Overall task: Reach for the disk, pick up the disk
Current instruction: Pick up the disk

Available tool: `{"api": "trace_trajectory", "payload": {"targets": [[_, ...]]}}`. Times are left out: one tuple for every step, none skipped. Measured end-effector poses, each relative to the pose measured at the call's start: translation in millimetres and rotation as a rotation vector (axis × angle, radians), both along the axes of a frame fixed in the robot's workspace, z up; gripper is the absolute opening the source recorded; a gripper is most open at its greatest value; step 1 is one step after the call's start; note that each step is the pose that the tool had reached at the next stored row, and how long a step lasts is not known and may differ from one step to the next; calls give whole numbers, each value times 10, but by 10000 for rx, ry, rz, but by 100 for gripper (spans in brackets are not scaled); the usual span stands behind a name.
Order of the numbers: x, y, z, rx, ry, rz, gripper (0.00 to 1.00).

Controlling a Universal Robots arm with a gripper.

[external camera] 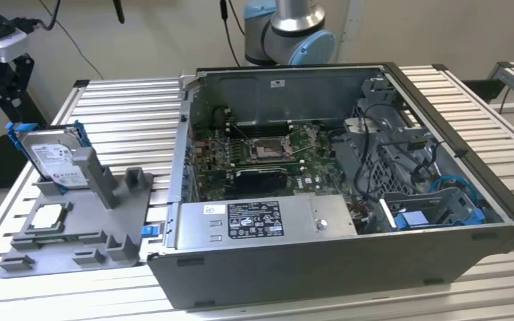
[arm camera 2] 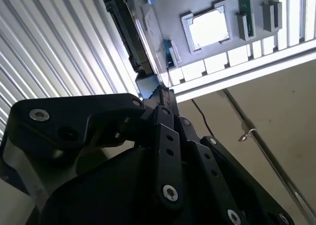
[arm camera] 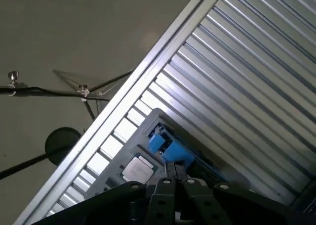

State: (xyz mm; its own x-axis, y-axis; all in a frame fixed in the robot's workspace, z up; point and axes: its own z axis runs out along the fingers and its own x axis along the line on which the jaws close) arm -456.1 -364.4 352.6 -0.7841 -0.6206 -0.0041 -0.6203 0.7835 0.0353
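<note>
Starting at the black linkage end effector (arm camera 2: 163, 92): closed, its two sides meet at the tip with nothing held between them. The first wrist view gives the same reading.

In both wrist views the tip points toward the flat rectangular silver-grey metal disk (arm camera 2: 143, 24) with its bright blue plastic frame. There is no grasp on it. Whether the tip touches the blue frame cannot be judged from these angles.

Exterior view:
- The disk (external camera: 50, 155) stands on edge, tilted, white label toward the camera. It sits at the far end of a flat grey plastic fixture plate (external camera: 105, 231) on the exterior view's left.
- A grey upright post (external camera: 94, 175) of the plate stands just in front of the disk.
- A small square silver chip (external camera: 47, 216) lies flat in a recess of the same plate, nearer the camera and apart from the disk.
- The plate rests on a slatted aluminium table (external camera: 132, 110).
- Just beside the plate, toward the exterior view's right, a large dark grey open computer case (external camera: 328, 274) lies on its side.
- Inside the case are a green motherboard (external camera: 275, 144) and a blue-and-grey drive cage (external camera: 436, 204). A grey power-supply box with a black-and-white label (external camera: 257, 219) sits along the near wall.
- Behind the case stands the arm's light blue and silver base joint (external camera: 288, 30).
</note>
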Motion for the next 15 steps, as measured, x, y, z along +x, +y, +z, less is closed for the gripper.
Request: {"api": "trace_trajectory", "payload": {"targets": [[7, -1, 1, -1, 0, 89, 0], [14, -1, 0, 0, -2, 177, 0], [21, -2, 0, 1, -3, 263, 0], [28, -2, 1, 0, -2, 347, 0], [35, -3, 0, 1, -3, 432, 0], [44, -3, 0, 2, -3, 520, 0], [53, -4, 0, 2, -4, 603, 0], [64, -4, 0, 3, -4, 682, 0], [76, -4, 0, 6, -4, 757, 0], [87, -5, 0, 9, -4, 830, 0], [99, -5, 0, 12, -4, 903, 0], [111, -5, 0, 15, -5, 981, 0], [122, -5, 0, 17, -4, 1053, 0], [133, -6, 0, 19, -4, 1129, 0], [144, -6, 0, 21, -4, 1204, 0]]}}
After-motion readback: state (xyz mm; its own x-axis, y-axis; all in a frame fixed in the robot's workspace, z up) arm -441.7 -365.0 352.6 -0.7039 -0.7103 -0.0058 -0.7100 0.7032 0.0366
